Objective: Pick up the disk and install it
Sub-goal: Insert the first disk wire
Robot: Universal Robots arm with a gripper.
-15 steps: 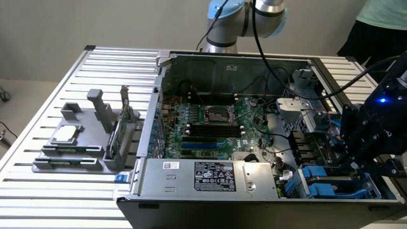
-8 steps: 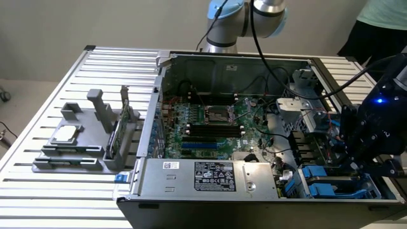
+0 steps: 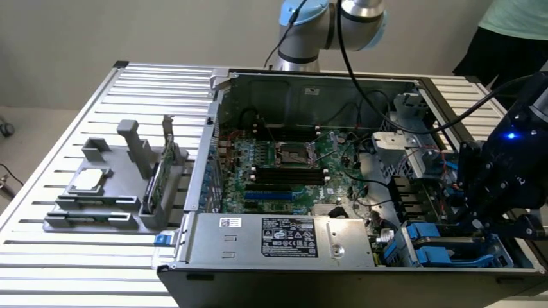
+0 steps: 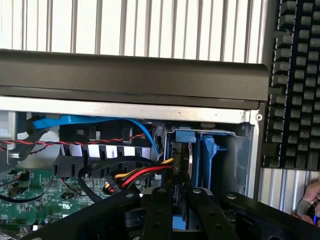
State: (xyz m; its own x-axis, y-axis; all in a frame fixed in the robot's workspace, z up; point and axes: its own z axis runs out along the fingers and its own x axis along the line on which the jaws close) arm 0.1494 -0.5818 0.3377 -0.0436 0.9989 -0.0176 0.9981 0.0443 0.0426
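Wrist view: the black two-fingered gripper [image 4: 181,212] is standing narrowly parted, its fingers [image 4: 159,210] closing on the rectangular silver-grey metal disk with blue plastic rails [image 4: 192,155], which is sitting on edge between them, partly down in the blue-lined drive bay [image 4: 220,160] of the open black computer case [image 4: 130,80]; red, yellow and black cables [image 4: 142,174] are running just beside the fingers. Going left to right in the exterior view, a grey plastic fixture [image 3: 107,192] is resting on the ribbed aluminium table [image 3: 51,256]; the green motherboard [image 3: 283,170] is lying inside the case; the silver power supply box with stickers [image 3: 278,240] is sitting at its near edge; the gripper is reaching into the bay at the exterior view's right; a person in a green top [image 3: 518,25] is standing behind.
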